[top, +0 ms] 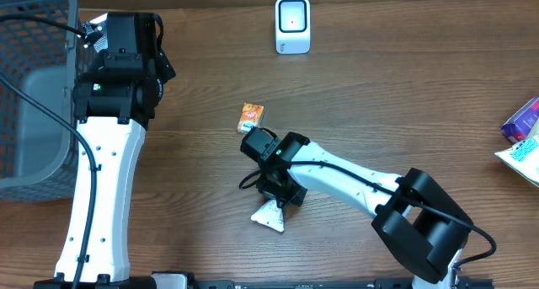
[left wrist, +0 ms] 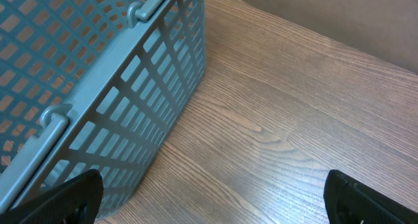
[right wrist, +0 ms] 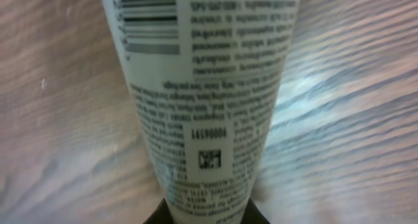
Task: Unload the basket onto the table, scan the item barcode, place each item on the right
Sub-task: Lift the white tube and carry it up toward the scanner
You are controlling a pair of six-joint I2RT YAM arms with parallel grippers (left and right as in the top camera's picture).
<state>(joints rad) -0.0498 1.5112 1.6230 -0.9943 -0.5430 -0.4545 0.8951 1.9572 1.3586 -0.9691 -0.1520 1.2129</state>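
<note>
Far left: basket on the desk. Just beside its mesh wall, left end effector, fingers spread wide apart, gripping nothing, only bare wood grain between them.

Toward the centre: small orange packet, print too small to read. Just below it, right end effector closed on the tube, both dark fingertips pressed against the narrow end. White tube low on the desk at centre, wider end fanned out toward the front edge, well apart from the scanner standing at the top.

On the tube in the right wrist view: dense blocks of fine print, blurred and unreadable; dark bars at upper left; a short row of digits, not legible with certainty; under it a small square matrix code.

Far right edge: purple and white packs, partly cut off, lettering not readable.
</note>
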